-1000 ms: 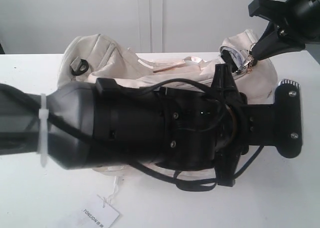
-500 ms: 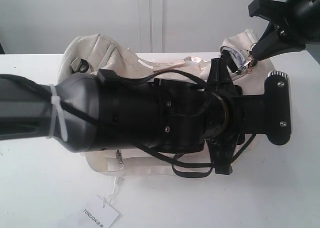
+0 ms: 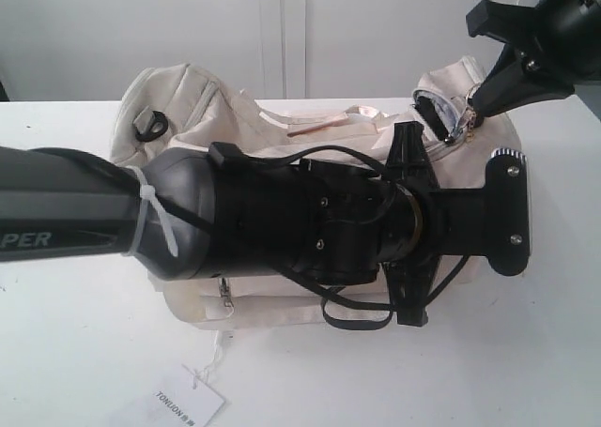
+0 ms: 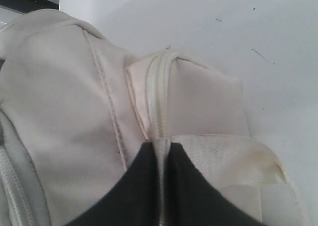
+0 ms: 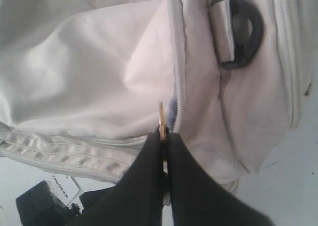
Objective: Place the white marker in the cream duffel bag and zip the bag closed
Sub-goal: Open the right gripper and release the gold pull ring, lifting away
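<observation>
the soft cream fabric duffel bag (image 3: 188, 99) is limp; left claw (image 4: 160, 146) clenches its end seam, right claw (image 5: 163, 134) grips the thin gold zipper pull (image 5: 161, 114), probably slippery.

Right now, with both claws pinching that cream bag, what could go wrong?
1. The right gripper is shut on only the thin gold zipper pull, which could slip out mid-pull.
2. The left gripper pinches just a narrow seam at the end of the cream duffel bag. If that slips, the soft bag may drag instead of zipping.
3. Loose fabric folds beside the zipper might snag.
</observation>
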